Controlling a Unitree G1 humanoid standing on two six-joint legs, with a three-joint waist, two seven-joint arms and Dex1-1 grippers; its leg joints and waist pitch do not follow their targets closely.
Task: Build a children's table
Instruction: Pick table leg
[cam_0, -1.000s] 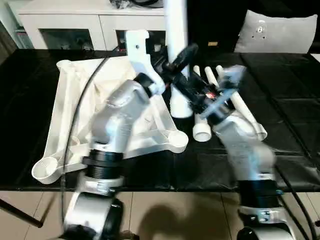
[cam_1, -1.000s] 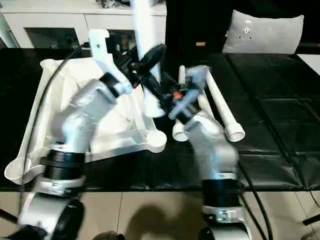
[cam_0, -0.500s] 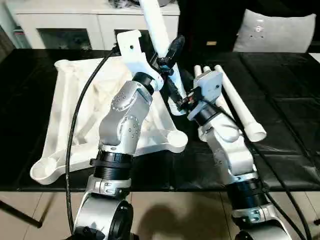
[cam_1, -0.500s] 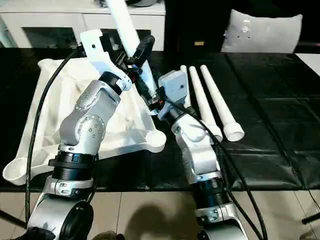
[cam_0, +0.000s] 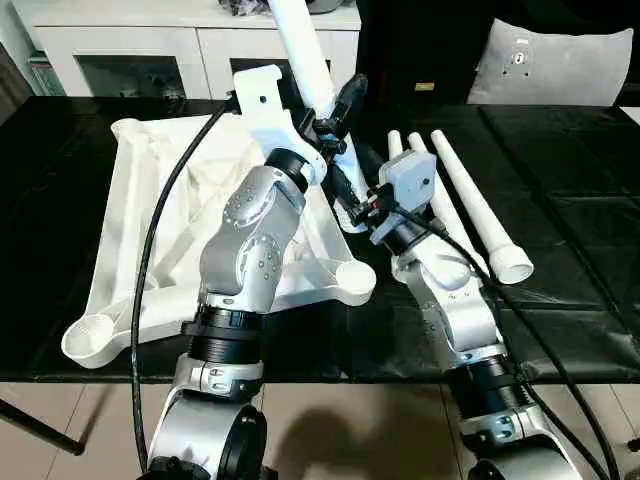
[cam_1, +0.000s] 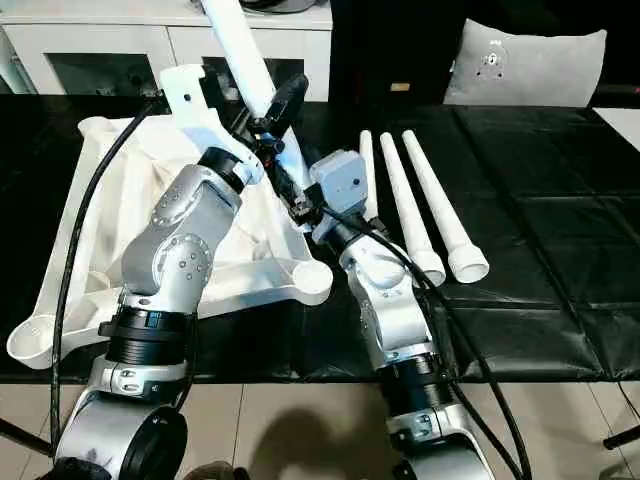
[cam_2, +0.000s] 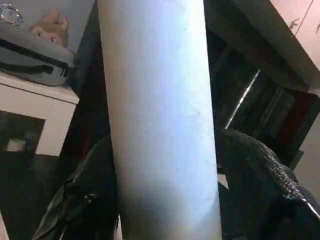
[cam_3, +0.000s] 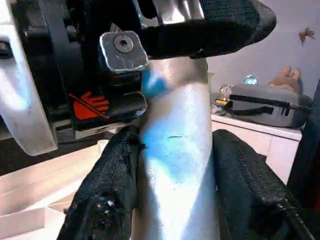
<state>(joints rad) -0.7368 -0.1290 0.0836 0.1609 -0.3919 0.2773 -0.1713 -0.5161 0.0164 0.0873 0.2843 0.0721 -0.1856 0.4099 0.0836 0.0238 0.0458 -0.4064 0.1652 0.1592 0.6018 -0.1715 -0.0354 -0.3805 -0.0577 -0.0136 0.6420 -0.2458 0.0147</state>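
The white tabletop (cam_0: 150, 230) lies underside up on the left of the black table, round sockets at its corners. One white tube leg (cam_0: 300, 50) leans over the tabletop's far right corner, its top tilted to the left and back. My left gripper (cam_0: 335, 115) is shut on this leg high up, with black fingers (cam_2: 85, 200) on both sides of the tube (cam_2: 160, 125). My right gripper (cam_0: 352, 200) is shut on the same leg (cam_3: 175, 165) lower down, just below the left one. The leg's foot shows just below the grippers. Three more legs (cam_0: 470, 205) lie side by side to the right.
A white cabinet with glass doors (cam_0: 130, 50) stands behind the table, and a grey cushion (cam_0: 560, 60) at the back right. A black cable (cam_0: 150, 250) hangs from my left arm across the tabletop. The table's front edge (cam_0: 330, 378) runs just before my forearms.
The held leg has gone from upright to leaning with its top to the left. My right arm has swung in and settled; both grips have held.
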